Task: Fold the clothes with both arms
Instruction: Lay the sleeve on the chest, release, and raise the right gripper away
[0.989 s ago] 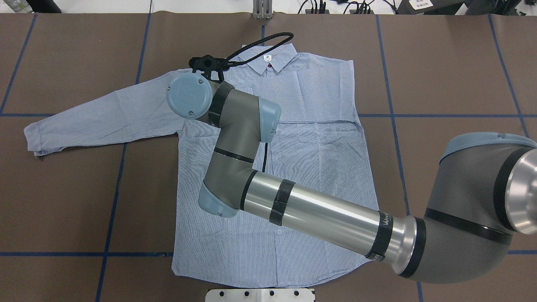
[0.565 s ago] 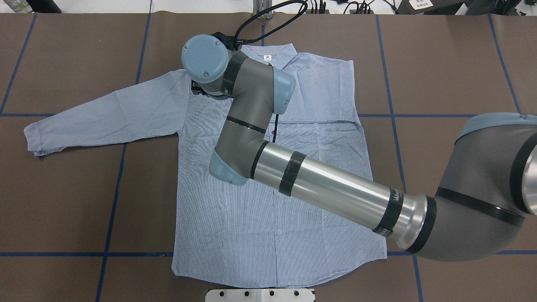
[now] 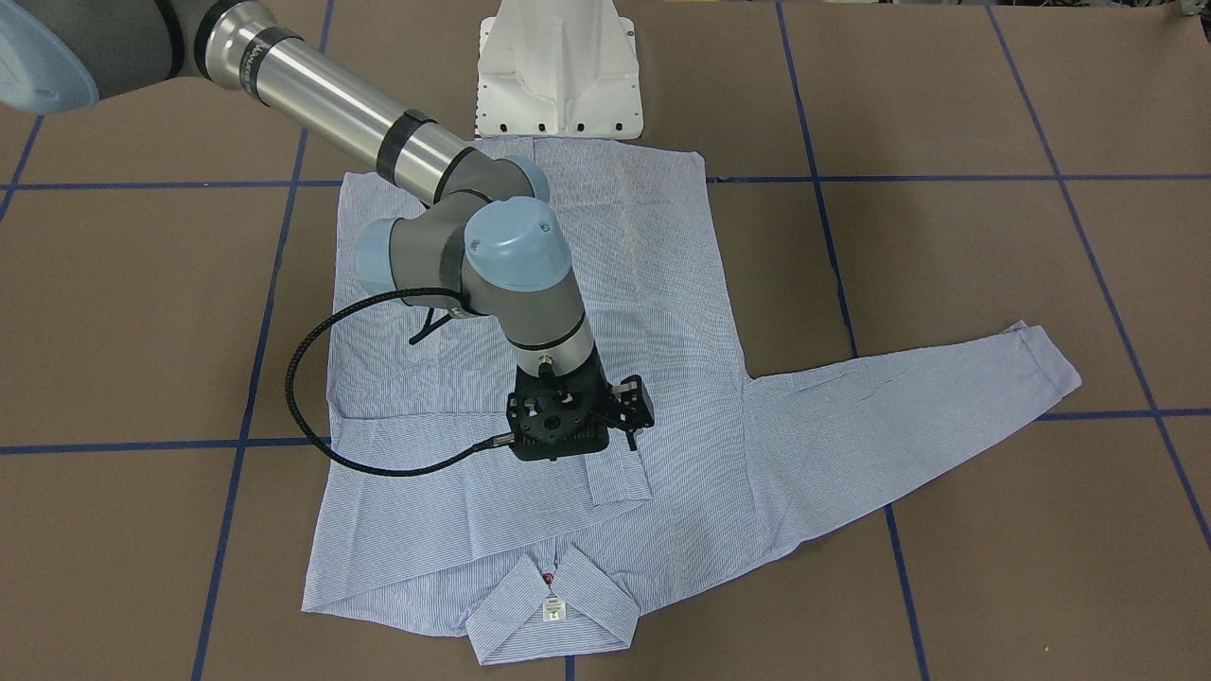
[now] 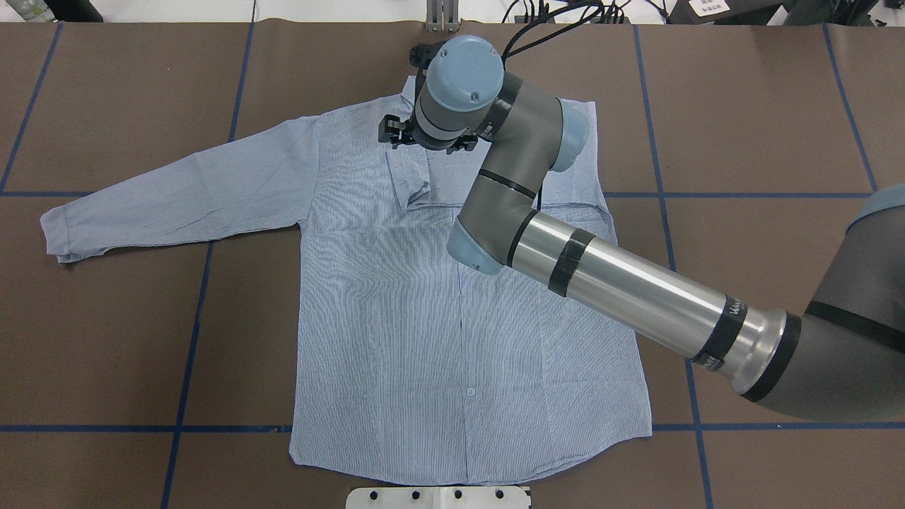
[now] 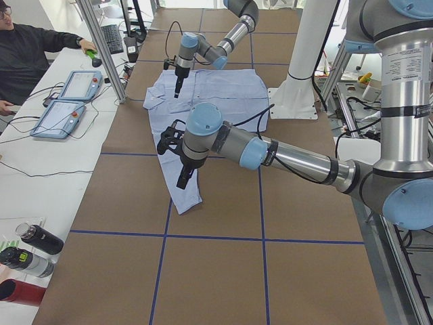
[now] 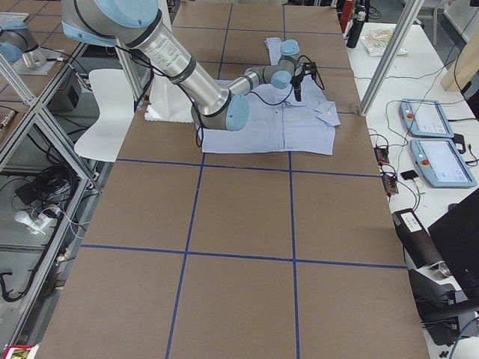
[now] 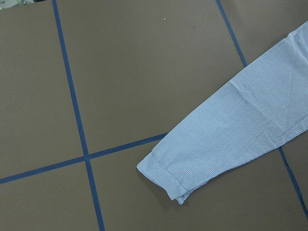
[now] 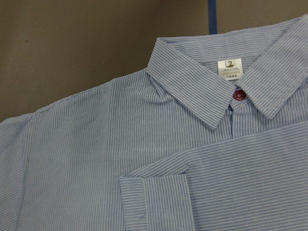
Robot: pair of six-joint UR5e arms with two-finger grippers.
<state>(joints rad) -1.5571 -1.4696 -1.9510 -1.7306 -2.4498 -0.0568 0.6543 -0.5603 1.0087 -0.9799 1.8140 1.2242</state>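
Lying flat and front up on the brown table (image 4: 742, 106) is the striped shirt (image 4: 424, 318). Far left, one sleeve (image 4: 177, 194) is stretched straight out with its cuff (image 7: 168, 180) on the table. The left gripper (image 5: 182, 181) hangs above that cuff; its jaws are apart. In the middle, the other sleeve is folded across the chest, its folded cuff (image 8: 154, 202) just below the collar (image 8: 192, 77). The neck label (image 8: 230, 68) and a red button (image 8: 238, 95) are showing. The right arm (image 4: 622, 290) reaches in over the shirt. The right gripper (image 3: 566, 435) points down over the folded cuff; its jaws are apart too.
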